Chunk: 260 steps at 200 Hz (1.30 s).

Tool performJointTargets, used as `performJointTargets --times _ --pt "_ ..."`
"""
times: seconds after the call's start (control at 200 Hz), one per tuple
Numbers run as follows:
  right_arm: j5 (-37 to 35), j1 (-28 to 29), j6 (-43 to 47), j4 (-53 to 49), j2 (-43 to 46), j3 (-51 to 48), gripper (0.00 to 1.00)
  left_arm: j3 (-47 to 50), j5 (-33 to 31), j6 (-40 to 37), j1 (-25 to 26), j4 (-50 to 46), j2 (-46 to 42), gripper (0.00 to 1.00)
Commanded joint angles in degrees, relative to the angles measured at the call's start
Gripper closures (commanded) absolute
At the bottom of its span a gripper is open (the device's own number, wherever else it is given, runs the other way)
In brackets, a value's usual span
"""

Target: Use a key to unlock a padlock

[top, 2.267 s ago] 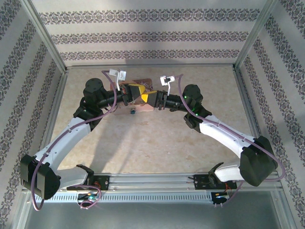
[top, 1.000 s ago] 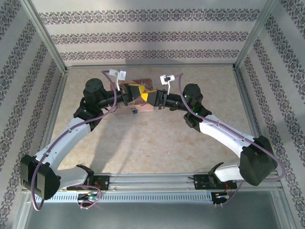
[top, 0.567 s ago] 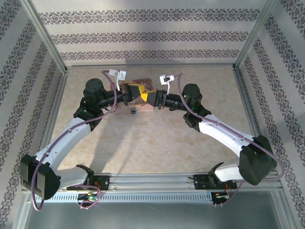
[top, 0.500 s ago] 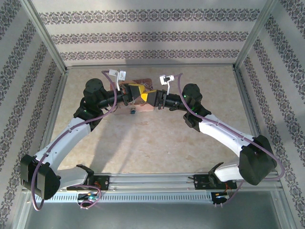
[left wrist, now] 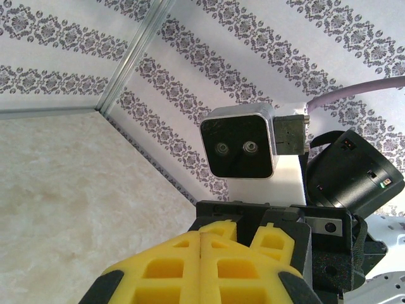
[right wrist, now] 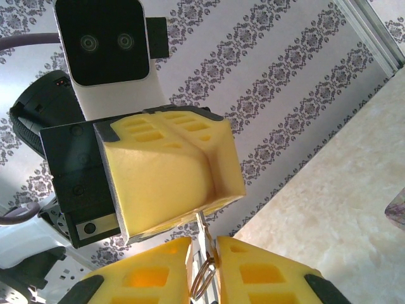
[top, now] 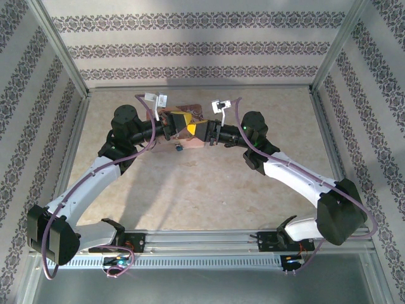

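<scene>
Padlock (top: 179,147) by tin (top: 187,107) edge, roomy table (top: 209,190) around, L pincer (left wrist: 201,253) pressed together, R pincer (right wrist: 204,256) pinching key (right wrist: 203,237)

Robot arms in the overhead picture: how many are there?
2. The left arm curves up from the near-left corner, the right arm from the near-right corner; both reach over the pink tin toward the far middle of the table. None seems hidden.

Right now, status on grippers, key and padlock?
Both shut: left gripper tips near right gripper, which pinches key. Then padlock low beside pink tin, shackle unreadable. In the way: tin under both grippers.
</scene>
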<state>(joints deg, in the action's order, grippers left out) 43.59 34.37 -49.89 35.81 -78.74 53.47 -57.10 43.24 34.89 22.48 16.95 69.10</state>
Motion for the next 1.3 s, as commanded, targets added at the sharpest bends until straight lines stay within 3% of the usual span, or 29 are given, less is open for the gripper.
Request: performJointTargets --times 0.0,0.25,0.405,0.49,0.74,0.95,1.04,1.294 --pt "1.94 0.35 -1.00 2.42 -0.33 -0.20 0.82 0.44 -1.53 -1.28 -0.08 1.51 -0.90 1.00" --pt "1.67 0.35 -0.91 2.42 0.17 -0.41 0.88 0.52 -1.77 -1.47 -0.15 1.16 -1.07 1.00" --pt "1.32 0.08 -0.78 2.33 0.27 -0.57 0.98 0.57 -1.83 -1.54 -0.16 1.09 -1.21 1.00" --pt "0.98 -0.18 -0.49 1.83 0.48 -0.79 0.99 0.63 -2.37 -1.97 -0.27 0.57 -1.70 0.80" --pt "-0.78 -1.84 3.81 -4.43 2.96 -2.65 1.00 0.73 -6.10 -2.64 -2.87 -4.41 -4.73 0.38" --pt "-7.79 -2.93 14.60 -24.26 7.11 -2.61 1.00 -1.01 -14.60 -3.34 -7.20 -17.96 -3.41 0.25" --pt "-12.72 -3.32 18.92 -33.05 8.62 -2.16 1.00 -2.93 -20.70 -4.66 -7.33 -24.84 -0.34 0.25" --pt "-23.92 -4.49 25.28 -49.06 10.70 -1.30 0.99 -10.86 -26.68 -9.04 -7.33 -34.70 12.39 0.24"
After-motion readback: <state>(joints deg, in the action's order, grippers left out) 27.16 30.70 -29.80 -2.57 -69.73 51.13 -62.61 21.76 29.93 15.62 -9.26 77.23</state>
